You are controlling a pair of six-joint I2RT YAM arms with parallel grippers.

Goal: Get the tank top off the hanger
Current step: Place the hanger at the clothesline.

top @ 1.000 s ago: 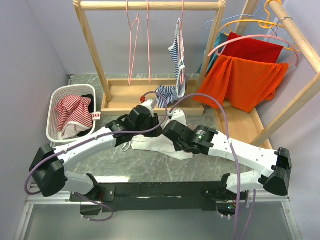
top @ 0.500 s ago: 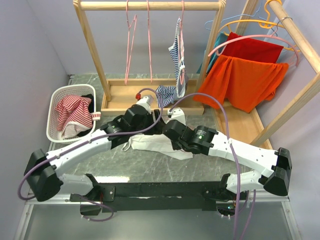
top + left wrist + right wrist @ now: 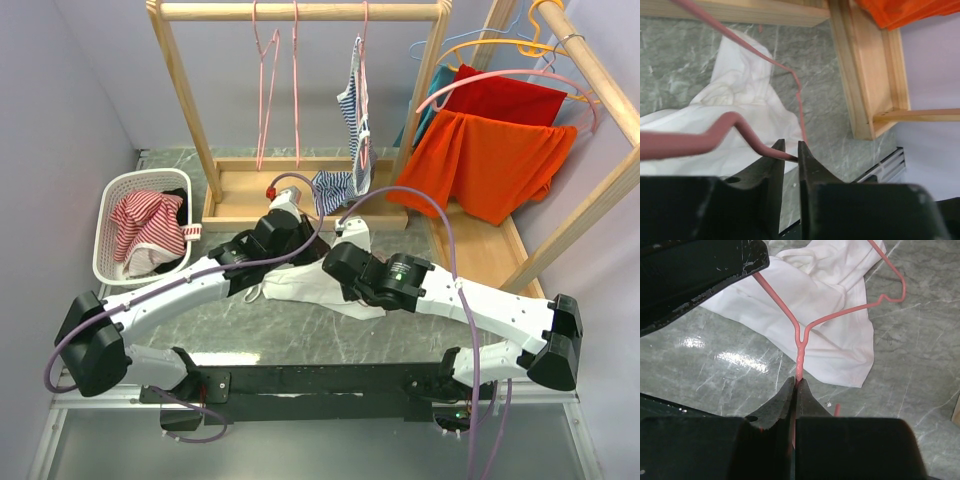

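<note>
The white tank top (image 3: pixel 300 288) lies crumpled on the marble table between my two arms, also seen in the left wrist view (image 3: pixel 740 100) and the right wrist view (image 3: pixel 825 315). The pink wire hanger (image 3: pixel 799 340) is held up above it, both shoulders clear of the cloth. My right gripper (image 3: pixel 796 382) is shut on the hanger's twisted neck. My left gripper (image 3: pixel 790 146) has its jaws drawn narrow around a bent stretch of the hanger wire (image 3: pixel 715 132), which runs into the gap between them.
A white basket (image 3: pixel 115 215) of striped clothes stands at the left. Behind the arms is a wooden rack (image 3: pixel 300 12) with pink hangers and a striped garment (image 3: pixel 352 110). A second rack at the right holds orange clothes (image 3: pixel 490 160); its wooden base (image 3: pixel 865 75) lies close by.
My left gripper closed further around the hanger wire, and the left arm shifted slightly. The right gripper kept its hold on the hanger neck.
</note>
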